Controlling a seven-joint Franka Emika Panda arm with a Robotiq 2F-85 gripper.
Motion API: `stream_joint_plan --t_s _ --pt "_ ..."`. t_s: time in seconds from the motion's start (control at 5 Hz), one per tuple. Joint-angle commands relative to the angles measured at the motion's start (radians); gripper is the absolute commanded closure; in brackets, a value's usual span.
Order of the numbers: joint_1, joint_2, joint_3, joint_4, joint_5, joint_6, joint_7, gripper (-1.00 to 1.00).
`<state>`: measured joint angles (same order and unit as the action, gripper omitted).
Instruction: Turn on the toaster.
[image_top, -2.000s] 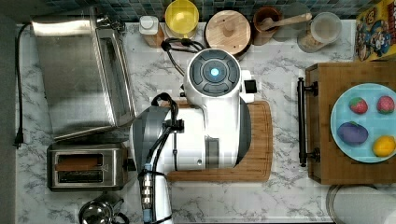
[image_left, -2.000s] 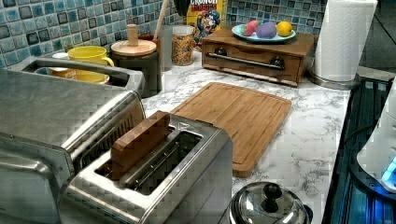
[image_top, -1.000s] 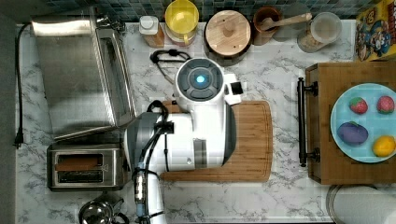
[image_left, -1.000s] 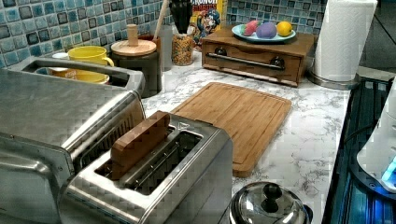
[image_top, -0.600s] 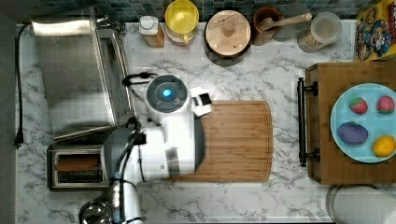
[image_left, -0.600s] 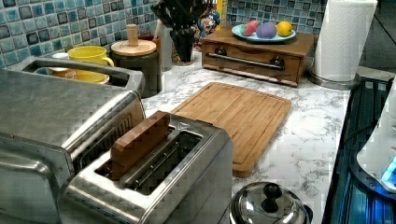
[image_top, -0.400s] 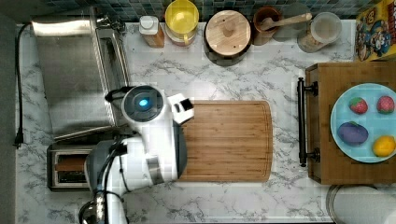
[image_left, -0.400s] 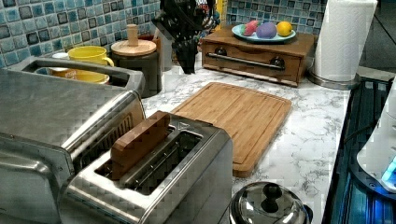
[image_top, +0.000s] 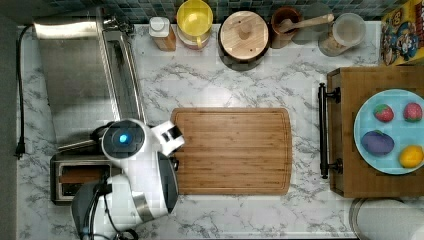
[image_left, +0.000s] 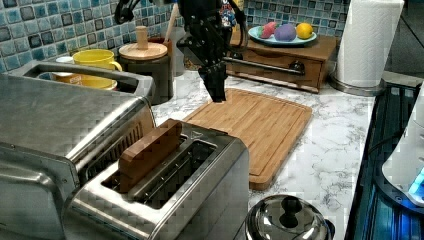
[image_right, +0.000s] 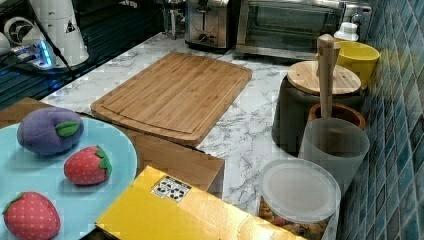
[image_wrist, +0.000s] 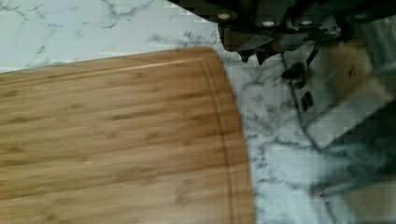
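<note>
This is a kitchen. A white marble-patterned worktop runs along a wall of blue-green mosaic tiles, and on it stand the usual cooking things: a bamboo cutting board, a steel toaster beside a larger steel toaster oven, a yellow mug, a lidded canister, a cereal box, a paper towel roll and a plate of toy fruit.
</note>
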<state>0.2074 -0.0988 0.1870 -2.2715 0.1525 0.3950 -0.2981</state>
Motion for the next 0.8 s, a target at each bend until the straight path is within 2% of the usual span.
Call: stream_joint_plan --t_s 0.2,0.4,0.6,0.8 --pt "0.071 -0.183 0.023 -0.093 0.132 0.077 -0.157 1.00" --pt "0.088 -0.178 0.042 -0.111 0.168 0.112 -0.190 1.00" --pt "0.097 -0.137 0.072 -0.089 0.137 0.116 -0.135 1.00" --pt "0.090 -0.090 0.081 -0.062 0.057 0.104 -0.049 1.00"
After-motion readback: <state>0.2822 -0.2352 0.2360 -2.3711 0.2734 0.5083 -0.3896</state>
